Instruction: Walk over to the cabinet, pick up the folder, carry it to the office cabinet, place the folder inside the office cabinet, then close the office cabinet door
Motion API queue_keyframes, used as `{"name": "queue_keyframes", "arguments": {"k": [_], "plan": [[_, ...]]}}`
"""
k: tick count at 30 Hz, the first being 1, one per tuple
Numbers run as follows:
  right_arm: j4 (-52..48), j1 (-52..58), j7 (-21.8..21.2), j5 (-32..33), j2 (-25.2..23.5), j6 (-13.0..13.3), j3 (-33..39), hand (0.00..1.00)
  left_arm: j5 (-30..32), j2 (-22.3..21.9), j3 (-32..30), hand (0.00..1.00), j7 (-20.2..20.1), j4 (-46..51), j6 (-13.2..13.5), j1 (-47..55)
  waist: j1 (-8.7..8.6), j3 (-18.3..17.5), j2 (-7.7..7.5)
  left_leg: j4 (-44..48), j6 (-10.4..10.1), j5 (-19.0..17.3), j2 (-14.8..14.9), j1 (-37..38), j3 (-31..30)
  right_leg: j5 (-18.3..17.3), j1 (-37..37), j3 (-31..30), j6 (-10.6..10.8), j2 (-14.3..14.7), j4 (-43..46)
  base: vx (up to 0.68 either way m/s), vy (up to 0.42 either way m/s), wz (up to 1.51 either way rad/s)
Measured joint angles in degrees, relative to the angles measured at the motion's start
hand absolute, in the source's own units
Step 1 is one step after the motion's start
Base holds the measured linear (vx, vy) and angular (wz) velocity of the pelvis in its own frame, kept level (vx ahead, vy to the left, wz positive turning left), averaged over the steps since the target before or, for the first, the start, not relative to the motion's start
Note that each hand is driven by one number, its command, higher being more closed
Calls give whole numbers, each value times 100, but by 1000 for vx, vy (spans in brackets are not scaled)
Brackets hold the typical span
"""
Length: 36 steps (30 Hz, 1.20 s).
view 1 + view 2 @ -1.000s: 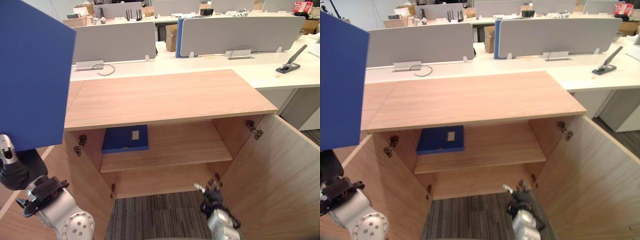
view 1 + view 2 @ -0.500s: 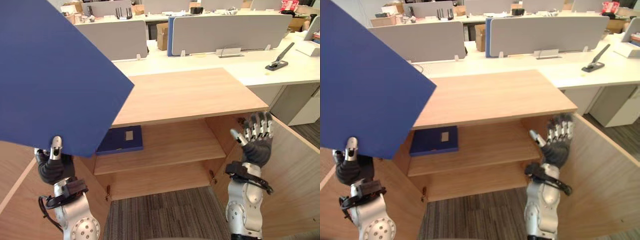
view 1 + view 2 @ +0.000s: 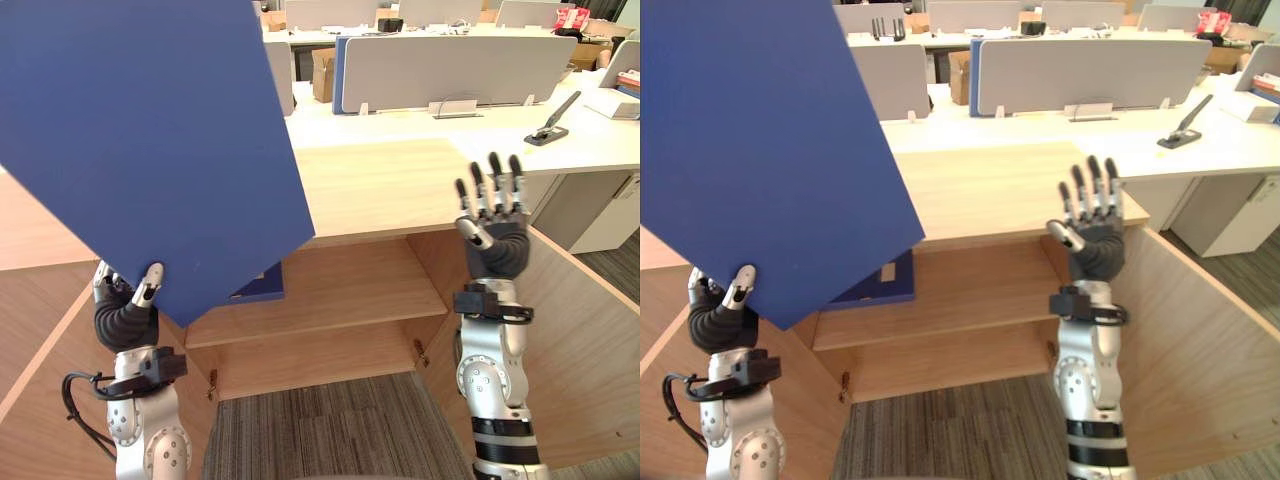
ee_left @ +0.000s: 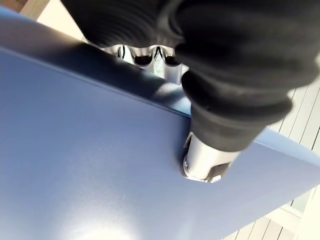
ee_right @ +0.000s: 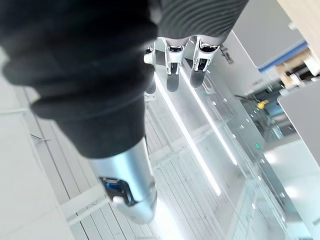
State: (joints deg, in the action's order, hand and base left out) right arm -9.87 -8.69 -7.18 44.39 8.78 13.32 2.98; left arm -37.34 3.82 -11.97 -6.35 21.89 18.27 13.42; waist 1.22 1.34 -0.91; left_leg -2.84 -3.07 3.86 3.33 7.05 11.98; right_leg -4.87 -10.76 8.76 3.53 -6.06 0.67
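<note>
A large blue folder point(image 3: 150, 130) is held up, tilted, across the upper left of the eye views. My left hand point(image 3: 125, 310) is shut on its lower corner, and the thumb point(image 4: 205, 160) presses on the folder's blue face point(image 4: 100, 175). My right hand point(image 3: 495, 235) is raised in front of the cabinet's right side, open with its fingers point(image 5: 172, 70) straight and pointing up, holding nothing. The wooden office cabinet point(image 3: 400, 185) stands in front with both doors swung open. A second blue folder point(image 3: 885, 283) lies flat on its upper shelf point(image 3: 350, 290), partly hidden by the held one.
The open right door point(image 3: 580, 330) and left door point(image 3: 40, 340) flank the grey carpet point(image 3: 330, 430) before the cabinet. Behind are white desks with grey dividers point(image 3: 450, 70) and a black stapler-like tool point(image 3: 555, 120).
My left hand has moved the blue folder rightward and slightly down until it covers much of the view. My right hand has risen from near the floor to cabinet-top height, fingers up.
</note>
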Motion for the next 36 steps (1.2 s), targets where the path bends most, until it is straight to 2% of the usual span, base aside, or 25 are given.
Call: {"name": "queue_keyframes", "arguments": {"k": [4,8,15,22,29,30,36], "plan": [[569,-501,-324,639,490,-361,-473,0,143,131,21,100,-19,0,0,-46,21,13,-21,2,0,0,0,-26,-7,1,21,0,-1,1,0,0,0,0],[961,-1056,-522,964,912,-561,-1007,0,180,208,134,100,-22,0,-5,-126,35,29,-35,20,3,2,2,-106,-10,4,115,-2,-2,1,61,0,0,0],[1605,-2061,-894,1321,1544,-879,-2394,0,184,591,771,100,-171,2,-27,-140,76,35,-44,18,8,-1,2,-101,-11,4,117,-9,-3,-1,70,0,0,0],[1782,-2682,-1015,1525,1959,-921,-3177,0,179,819,988,100,-213,4,-2,-147,147,38,-42,17,8,-1,1,-101,-10,3,125,-13,-3,-4,81,-5,2,0],[1900,-3100,-1013,1515,2048,-790,-3380,0,114,831,1065,100,-148,4,153,-173,163,40,-39,13,7,0,1,-102,-8,3,125,-13,-3,-3,77,0,0,0],[1901,-3179,-1011,1508,2049,-758,-3401,100,106,831,1067,100,-132,5,207,-178,164,40,-39,11,7,0,1,-101,-8,3,126,-13,-3,-3,78,0,0,0],[1896,-3671,-1046,1291,2191,-658,-3626,100,105,830,1067,100,-7,16,386,-197,169,40,-39,11,8,1,1,-100,-8,3,125,-13,-3,-4,81,0,0,0]]}}
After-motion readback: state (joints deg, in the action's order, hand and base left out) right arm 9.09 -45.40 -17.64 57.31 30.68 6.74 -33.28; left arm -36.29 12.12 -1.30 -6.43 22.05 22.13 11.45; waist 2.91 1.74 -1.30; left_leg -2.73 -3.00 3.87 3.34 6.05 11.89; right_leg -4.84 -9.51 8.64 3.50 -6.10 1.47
